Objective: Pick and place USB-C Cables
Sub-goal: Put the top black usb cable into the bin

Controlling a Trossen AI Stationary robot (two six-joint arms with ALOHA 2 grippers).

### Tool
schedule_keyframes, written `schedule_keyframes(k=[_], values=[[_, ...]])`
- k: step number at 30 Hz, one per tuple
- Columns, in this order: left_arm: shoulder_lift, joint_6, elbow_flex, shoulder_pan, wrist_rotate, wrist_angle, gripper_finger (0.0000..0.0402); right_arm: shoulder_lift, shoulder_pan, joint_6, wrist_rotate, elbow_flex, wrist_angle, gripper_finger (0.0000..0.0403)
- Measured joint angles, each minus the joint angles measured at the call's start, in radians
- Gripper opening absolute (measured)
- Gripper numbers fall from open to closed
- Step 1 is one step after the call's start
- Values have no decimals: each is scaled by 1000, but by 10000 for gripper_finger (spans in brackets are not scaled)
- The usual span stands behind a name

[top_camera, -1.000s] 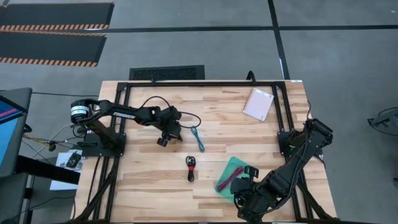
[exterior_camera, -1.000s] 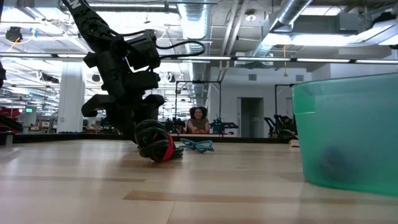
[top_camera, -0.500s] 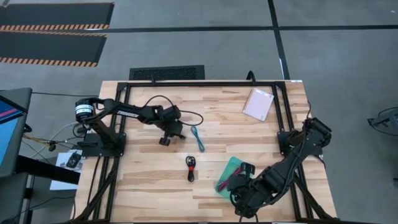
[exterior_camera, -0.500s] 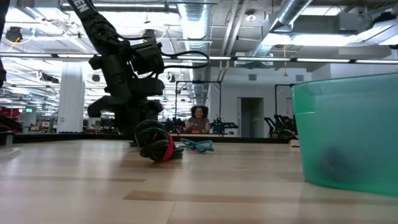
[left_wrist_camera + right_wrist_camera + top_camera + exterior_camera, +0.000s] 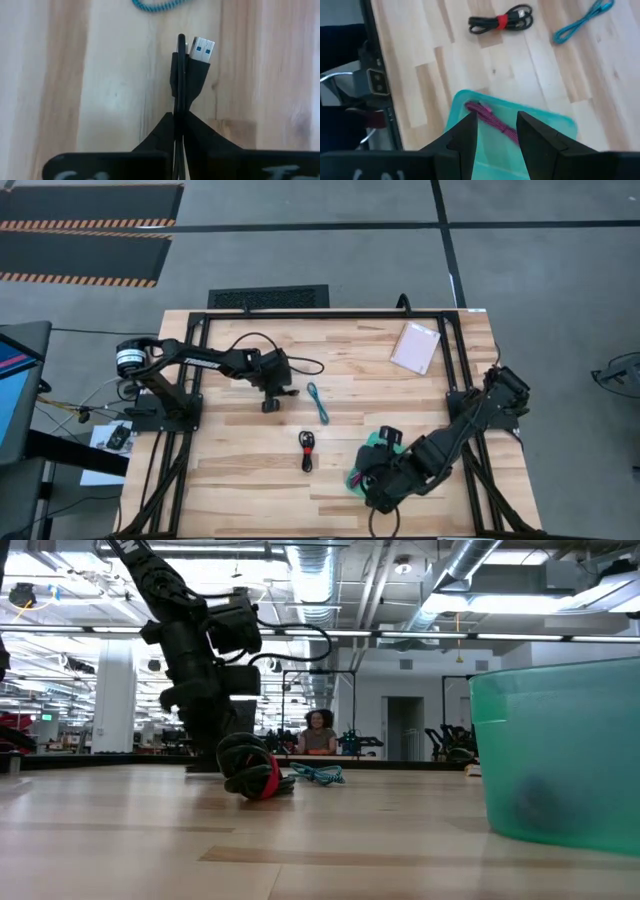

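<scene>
Lying in the green tray (image 5: 555, 125): maroon-pink cable (image 5: 492, 119), under the spread-fingered right gripper (image 5: 496, 131); left gripper (image 5: 180, 117) clenched

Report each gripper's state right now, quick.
Left gripper: shut on a black cable plug, above the table.
Right gripper: open, holding nothing, over the green tray with the maroon cable.

The right gripper (image 5: 496, 131) hangs over the green tray (image 5: 547, 125), fingers (image 5: 462, 137) parted with nothing between them. A maroon-pink cable (image 5: 492, 118) lies inside the tray. Beyond it on the wooden table (image 5: 445, 55) lie the black cable with a red band (image 5: 502, 21) and the teal-blue cable (image 5: 582, 21), apart.
</scene>
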Motion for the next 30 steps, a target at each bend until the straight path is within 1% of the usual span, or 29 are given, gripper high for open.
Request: schedule_keyframes(k=[3, 6, 13, 17, 21, 26, 28, 30], values=[[-36, -90, 0, -12, -1, 15, 2, -2, -24, -59, -1, 0, 7, 161], [-80, -163, 0, -43, -33, 19, 2, -2, -50, -140, -4, 0, 10, 161], [-255, -307, 0, -139, -61, 23, 1, -17, -105, -278, -3, 0, 34, 161], [-367, -357, 0, -228, -178, 48, 1, -41, -118, -338, 11, -1, 59, 161], [-455, -407, 0, -335, -320, 85, 1, -89, -145, -432, 35, -11, 100, 161], [-552, -459, 2, -446, -431, 106, 2, -185, -207, -543, 53, -42, 183, 161], [-580, -476, 1, -489, -506, 108, 3, -232, -235, -608, 53, -57, 237, 161], [-591, -483, 2, -537, -608, 133, 3, -286, -267, -668, 58, -106, 288, 161]])
